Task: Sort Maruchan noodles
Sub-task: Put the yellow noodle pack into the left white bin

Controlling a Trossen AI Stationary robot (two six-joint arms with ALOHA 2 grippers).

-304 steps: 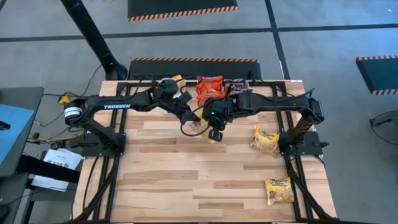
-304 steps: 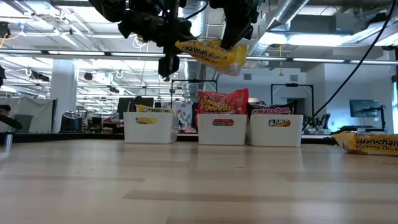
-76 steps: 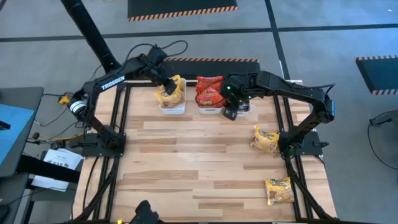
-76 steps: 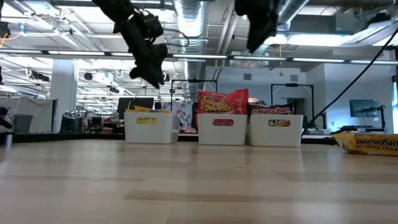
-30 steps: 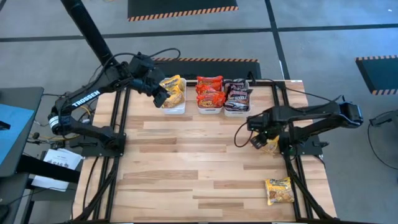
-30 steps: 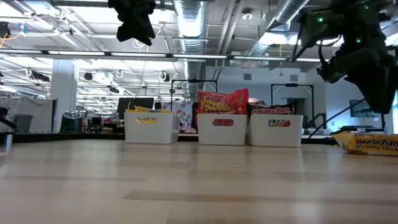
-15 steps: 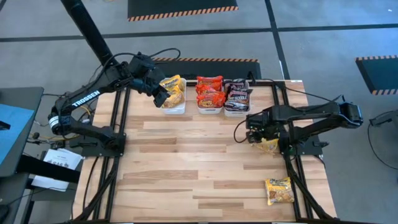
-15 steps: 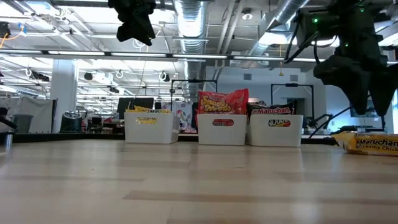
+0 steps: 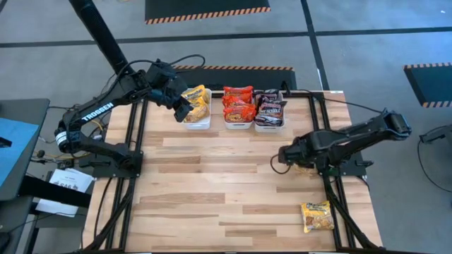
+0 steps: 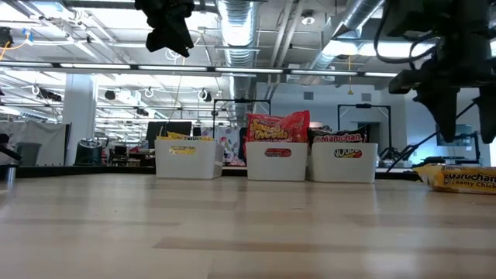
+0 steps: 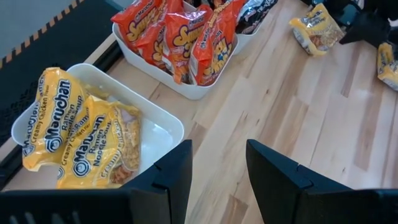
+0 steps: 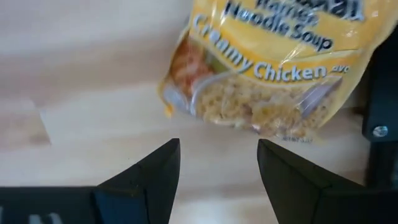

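While the left gripper (image 9: 183, 111) hangs with fingers apart by the yellow-packet bin (image 9: 197, 121) at the table's far edge, the right gripper (image 12: 217, 163), fingers apart and empty, hovers beside a yellow Creamy Chicken packet (image 12: 267, 74) near the right edge.

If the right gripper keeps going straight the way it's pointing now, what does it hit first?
Most likely the yellow Creamy Chicken packet lying on the table: the open right gripper points at its near edge, with only bare wood between. How big the gap is cannot be judged.
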